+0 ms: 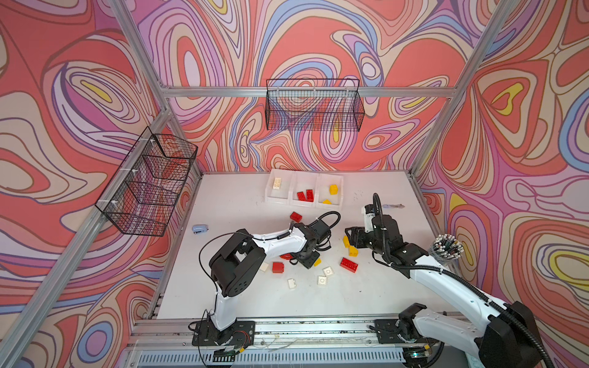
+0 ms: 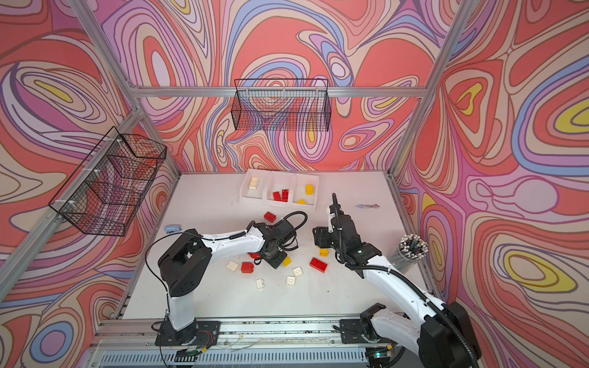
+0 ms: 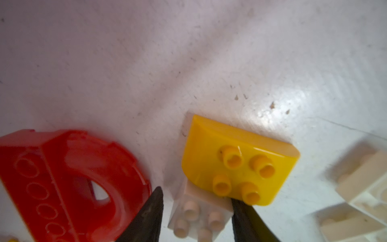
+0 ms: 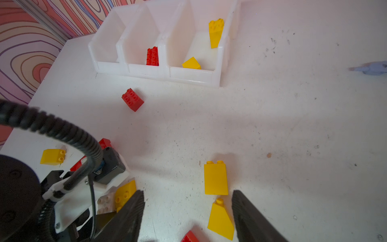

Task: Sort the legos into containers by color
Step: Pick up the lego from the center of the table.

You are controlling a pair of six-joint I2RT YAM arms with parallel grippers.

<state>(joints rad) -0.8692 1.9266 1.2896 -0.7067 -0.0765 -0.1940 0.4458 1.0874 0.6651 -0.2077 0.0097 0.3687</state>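
Observation:
My left gripper [image 3: 195,194] points down at the table, open around a white brick [image 3: 199,218]. One finger touches the brick and a gap shows at the other. A yellow curved brick [image 3: 236,161] lies right against it, and the red arch piece [image 3: 62,178] is beside it. My right gripper [image 4: 188,193] hangs open over a yellow slope brick [image 4: 219,220], with a tall yellow brick [image 4: 215,178] just beyond. The containers [image 1: 293,188] at the back hold a white brick [image 1: 276,184], red bricks [image 1: 305,195] and yellow bricks [image 1: 333,189]. Red and white legos [image 1: 348,264] lie scattered mid-table.
A light-blue stapler [image 1: 200,229] lies at the table's left. A cup of pens [image 1: 446,248] stands by the right arm. Black wire baskets hang on the left wall [image 1: 149,184] and the back wall [image 1: 314,105]. A loose red brick [image 1: 295,216] sits before the containers.

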